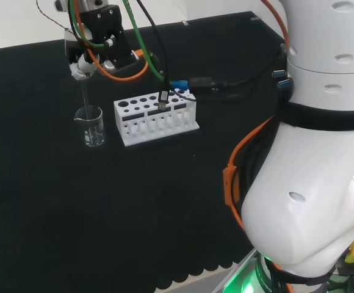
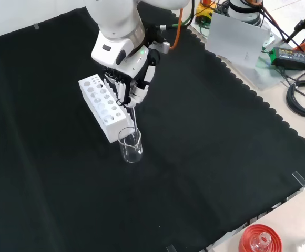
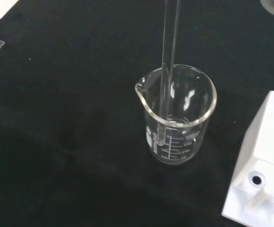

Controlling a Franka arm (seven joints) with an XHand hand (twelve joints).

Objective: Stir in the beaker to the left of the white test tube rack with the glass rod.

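- I see the hand (image 2: 133, 86) above the beaker (image 2: 130, 145) in the front view, its fingers curled round the top of the rod (image 2: 135, 122).
- In the head view the hand (image 1: 82, 66) sits at the upper left, and the rod (image 1: 85, 97) hangs straight down from it into the beaker (image 1: 90, 126).
- From the wrist I see the rod (image 3: 167, 71) running past the rim, its lower end inside the beaker (image 3: 177, 116), close to the wall on the spout side and near the bottom.
- The beaker stands upright on the counter (image 2: 205, 157); I cannot tell whether it holds any liquid.
- The rack (image 1: 155, 117) stands just to the right of the beaker in the head view, apart from it; in the front view the rack (image 2: 102, 106) lies up and left of the beaker, almost touching its rim in the picture.
- A corner of the rack (image 3: 262, 175) shows in the wrist view beside the beaker.
- A red ribbed stand (image 2: 260, 239) with clear glass on it sits at the front view's lower right edge, well apart.
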